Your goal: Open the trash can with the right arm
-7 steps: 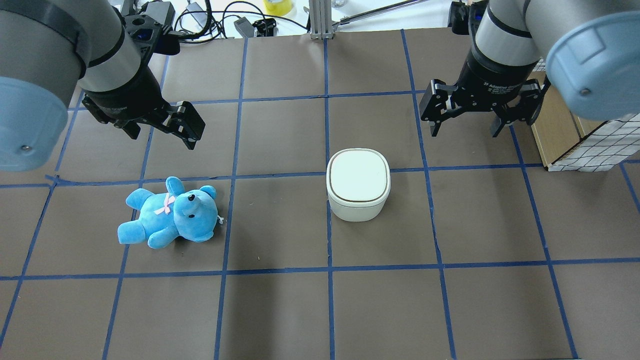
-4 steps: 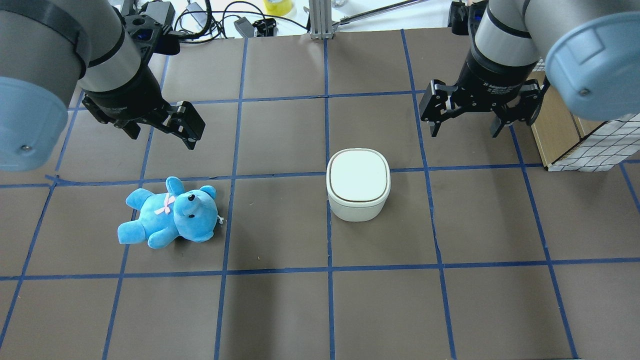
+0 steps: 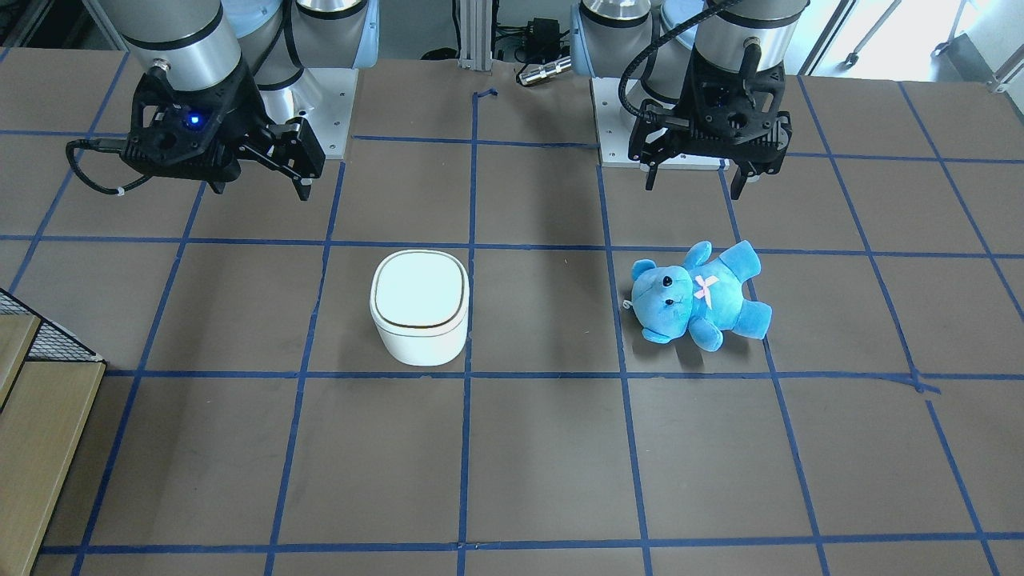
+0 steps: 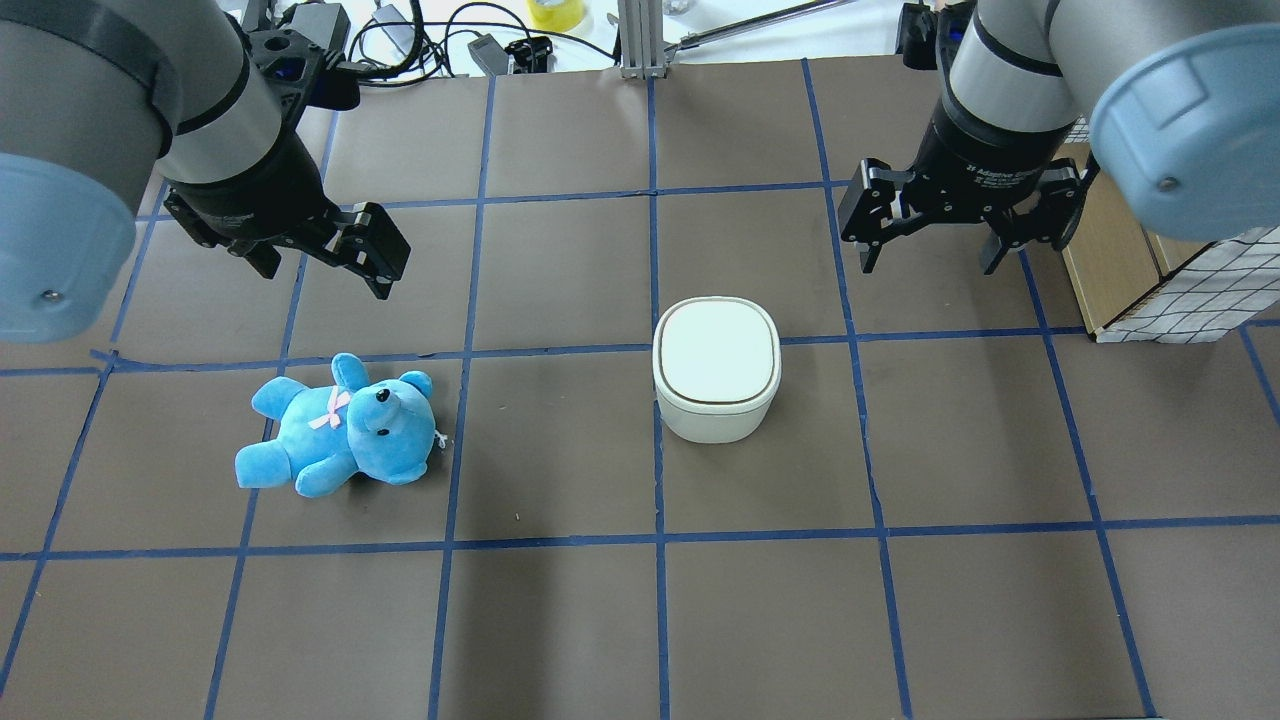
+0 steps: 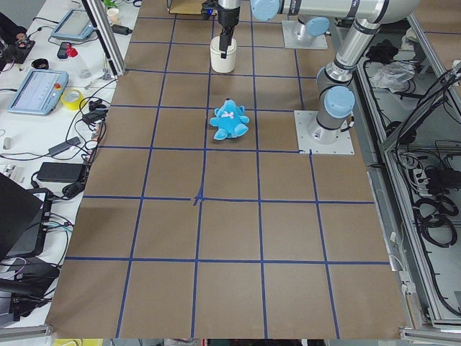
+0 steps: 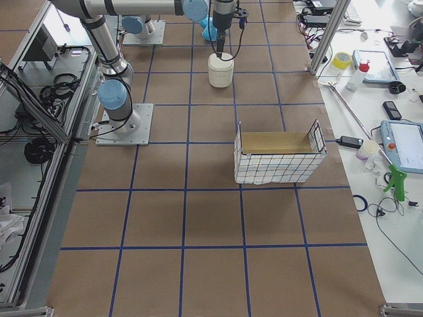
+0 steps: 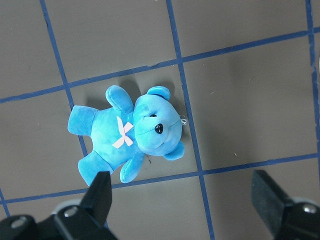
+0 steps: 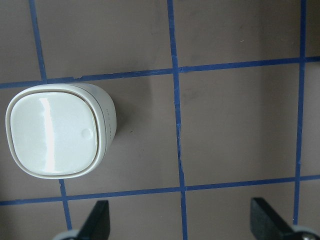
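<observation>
Trash can: the trash can (image 4: pixel 717 368) stands upright near the middle of the table (image 4: pixel 560 620), lid shut and flush, with open floor on every side.
Right gripper: the right gripper (image 4: pixel 930 262) hangs above the table, beyond the can and off to its right, well apart from it. Its fingers are spread wide with nothing between them.
Left gripper: the left gripper (image 4: pixel 325 275) is likewise spread and empty, hovering near the blue bear (image 4: pixel 340 425).
Lid detail: the right wrist view shows a small round dimple (image 8: pixel 88 133) on the lid. I can't tell from here whether it is a press catch or only a moulding mark, nor which edge hinges.
Risk, tipping: the can looks light, so a sideways nudge at the rim could slide it or topple it rather than lift the lid.
Risk, wrong edge: prying at the hinge side would probably just drag the whole bin.
Risk, descent: coming down off-centre with the fingers this wide, one tip could catch the wall and skid the can away.
Risk, neighbour: the wire basket (image 6: pixel 277 155) sits close to the right arm's side and could be clipped on a wide swing.
</observation>
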